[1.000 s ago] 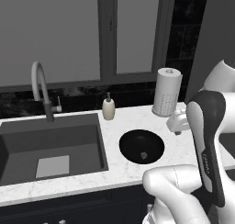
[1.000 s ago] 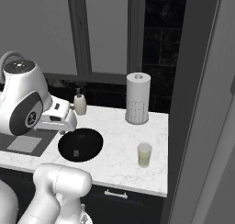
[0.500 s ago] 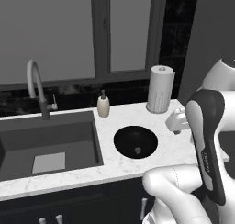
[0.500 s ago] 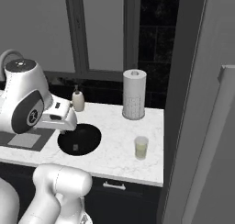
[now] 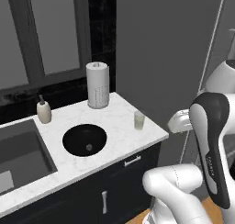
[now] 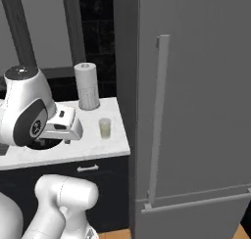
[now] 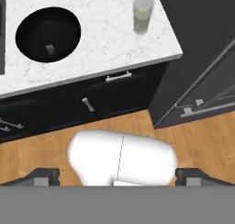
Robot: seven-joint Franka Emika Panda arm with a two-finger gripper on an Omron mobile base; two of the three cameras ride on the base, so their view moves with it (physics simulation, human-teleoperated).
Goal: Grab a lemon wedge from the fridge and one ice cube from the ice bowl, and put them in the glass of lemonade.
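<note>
**Still nothing fetched: fridge shut, glass waiting**

So far the task looks unstarted. The tool [image 7: 117,175] hangs over the wooden floor with its jaws spread wide and nothing between them. Ahead of it on the worktop [image 7: 110,44] sits the ice bowl [image 7: 48,33] with one ice cube [image 7: 49,48] inside, and the glass of lemonade [image 7: 142,14] stands further along, near the corner, apart from the bowl. The fridge [image 6: 196,110] stands closed just beyond the worktop's end, so the lemon wedge is hidden. Both pickups and both drops remain; opening the fridge seems the likely first job.
</note>
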